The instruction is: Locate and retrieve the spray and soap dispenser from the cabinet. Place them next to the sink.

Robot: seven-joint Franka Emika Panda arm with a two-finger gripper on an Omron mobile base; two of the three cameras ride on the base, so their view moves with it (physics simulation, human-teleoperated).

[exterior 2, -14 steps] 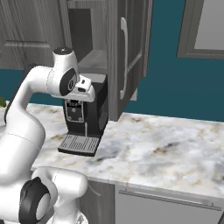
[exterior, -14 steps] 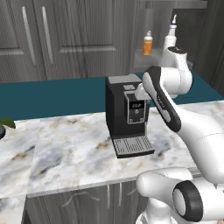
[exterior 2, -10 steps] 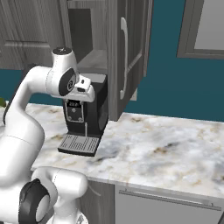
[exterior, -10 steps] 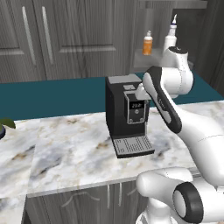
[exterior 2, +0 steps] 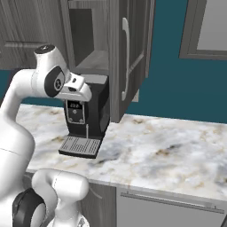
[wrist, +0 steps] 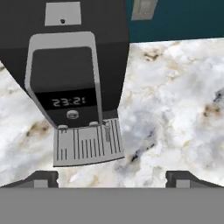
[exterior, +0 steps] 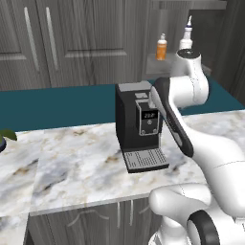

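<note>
Above the coffee machine (exterior: 139,119), in the cabinet's (exterior: 201,28) open nook, stood two items. Spray (exterior: 186,37): up and right of the machine, upright; likely light, rigid plastic, smooth body, so I judged the ribbed neck my surest hold. Soap dispenser (exterior: 162,48): just left of the spray, shorter, upright; probably light and easily tipped, best taken around the orange body. Contents of either: not discernible. My gripper (wrist: 112,178): fingers spread wide, holding nothing, poised over the machine and the marble counter (wrist: 175,100).
</note>
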